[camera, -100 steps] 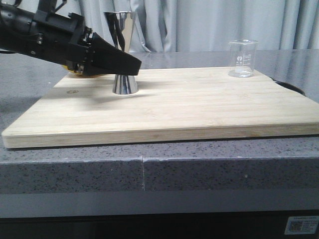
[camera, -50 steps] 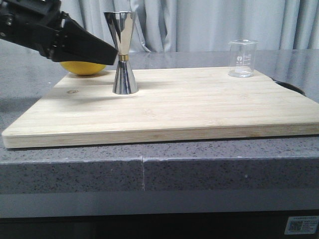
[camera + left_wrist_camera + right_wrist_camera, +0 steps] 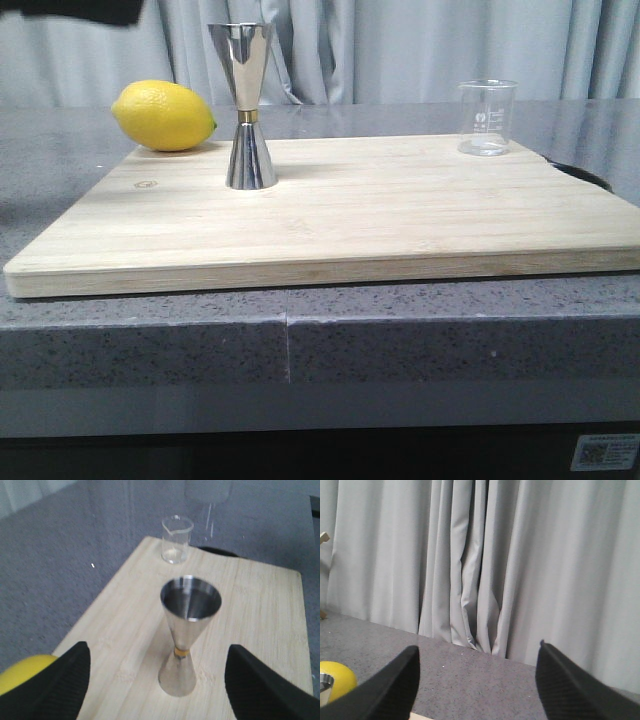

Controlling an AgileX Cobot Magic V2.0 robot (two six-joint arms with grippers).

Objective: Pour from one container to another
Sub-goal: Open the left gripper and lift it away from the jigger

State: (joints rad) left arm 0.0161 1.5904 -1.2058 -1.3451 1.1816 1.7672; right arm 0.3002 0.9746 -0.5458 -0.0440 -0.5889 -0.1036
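Jigger and beaker on cutting board; both grippers spread, empty.
Front: jigger (image 3: 243,105) upright left on board (image 3: 340,215), beaker (image 3: 486,117) far right corner, lemon (image 3: 164,115) on the table.
Left wrist: left gripper (image 3: 159,680) raised, fingers wide, jigger between.
Right wrist: right gripper (image 3: 476,680) apart, facing curtain (image 3: 485,560).

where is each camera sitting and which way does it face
Front: low at the counter's near edge, facing forward over the cutting board; only a dark bit of arm, top left.
Left wrist: above the jigger, facing the beaker; open left gripper.
Right wrist: faces the curtain; open right gripper.
All three show the lemon.
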